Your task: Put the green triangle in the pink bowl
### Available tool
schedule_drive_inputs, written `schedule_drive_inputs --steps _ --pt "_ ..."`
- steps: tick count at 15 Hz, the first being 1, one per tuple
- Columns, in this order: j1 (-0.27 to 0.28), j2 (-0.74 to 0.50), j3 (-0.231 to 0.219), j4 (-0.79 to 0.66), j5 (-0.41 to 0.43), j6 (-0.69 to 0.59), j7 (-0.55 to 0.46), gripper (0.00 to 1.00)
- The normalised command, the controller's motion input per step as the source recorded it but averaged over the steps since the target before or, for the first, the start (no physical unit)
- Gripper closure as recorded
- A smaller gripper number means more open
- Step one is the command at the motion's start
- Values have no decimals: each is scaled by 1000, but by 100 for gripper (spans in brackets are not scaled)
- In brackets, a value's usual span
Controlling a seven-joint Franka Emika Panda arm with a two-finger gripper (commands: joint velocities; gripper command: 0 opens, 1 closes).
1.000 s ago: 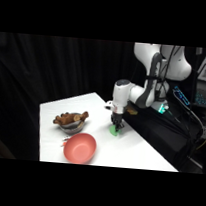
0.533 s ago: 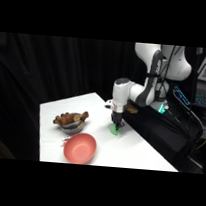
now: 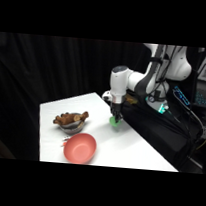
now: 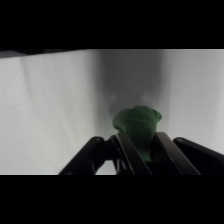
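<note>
Green triangle: The green triangle [image 3: 114, 122] is held above the white table [image 3: 132, 148], near the far right edge. It is right under the arm.

Gripper: The gripper [image 3: 114, 119] comes down from above and is low over the block. In the wrist view the two fingers [image 4: 131, 150] sit on each side of the green block [image 4: 137, 125], very close to it. They look closed on it, or almost closed.

Pink bowl: The pink bowl [image 3: 80, 148] is on the near left part of the table. It is well apart from the block. Nothing is in it.

Metal bowl: A metal bowl [image 3: 71, 124] with brown stuff sits just behind the pink bowl. It is not part of the job.

Done: The arm is at the block and seems to have hold of it.

Left to do: The block is lifted now, as far as I can see. It must move left and nearer, over the pink bowl, and then be let go.
</note>
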Motion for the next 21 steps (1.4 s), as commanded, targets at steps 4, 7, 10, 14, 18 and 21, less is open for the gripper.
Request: schedule_drive_inputs --steps 4,7,10,14,18,21 --pt "-66 -539 60 -19 -145 -483 50 93" --pt "-88 -437 97 50 -82 -442 10 93" --pt "-78 -262 99 151 -21 -351 -29 93" --pt "-67 -23 90 323 17 -267 -35 93" --pt "-56 198 72 478 61 -228 -46 93" --pt "-36 338 80 532 60 -196 -12 94"
